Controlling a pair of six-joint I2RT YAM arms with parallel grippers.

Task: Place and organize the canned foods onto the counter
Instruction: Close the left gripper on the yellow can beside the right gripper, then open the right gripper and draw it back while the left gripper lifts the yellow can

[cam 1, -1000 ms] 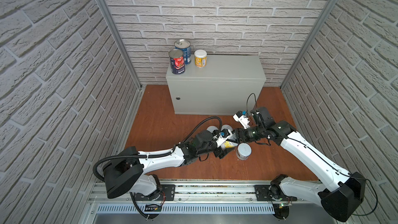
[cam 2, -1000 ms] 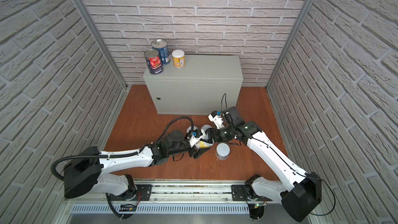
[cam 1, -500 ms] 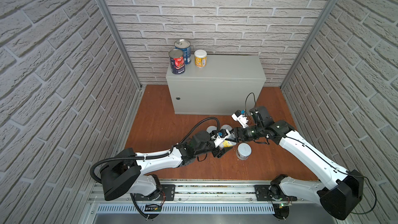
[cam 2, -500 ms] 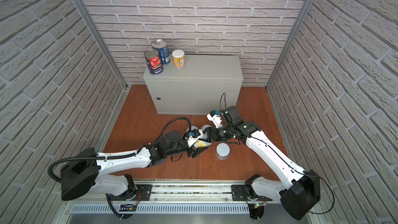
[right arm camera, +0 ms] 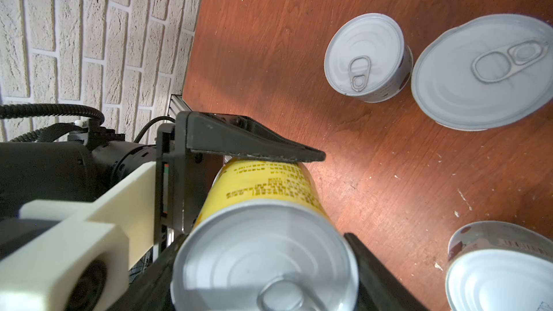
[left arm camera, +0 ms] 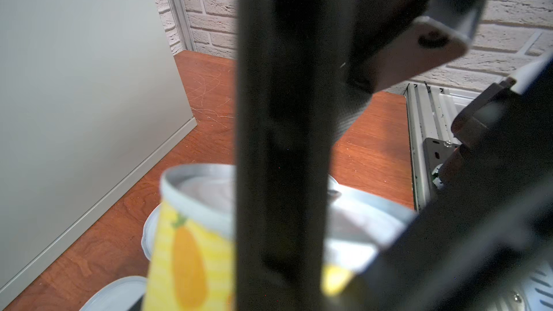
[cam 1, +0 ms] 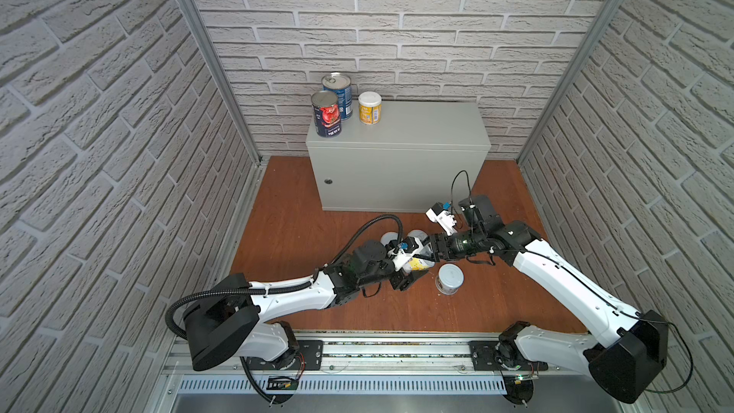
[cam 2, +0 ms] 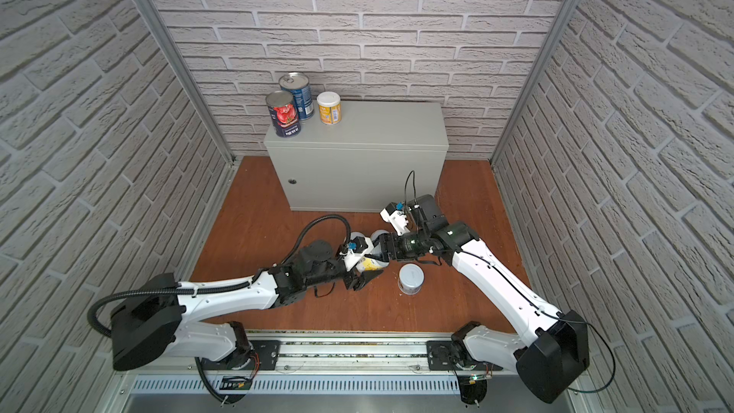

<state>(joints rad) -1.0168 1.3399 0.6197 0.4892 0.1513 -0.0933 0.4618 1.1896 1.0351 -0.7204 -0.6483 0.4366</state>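
A short yellow can is held tilted well above the wooden floor, between both arms. My right gripper is shut on its lid end, a finger at each side. My left gripper is shut on its body; one of its fingers presses on the label, the other is hidden. The grey counter carries a tomato can, a blue can and another yellow can at its back left corner.
Three white-lidded cans stand on the floor: a pale can in front of my right wrist, and two cans side by side behind the grippers. The counter front rises close behind them. Brick walls enclose the floor.
My left gripper's jaws have narrowed onto the yellow can that the right gripper holds. Both arms have barely shifted.
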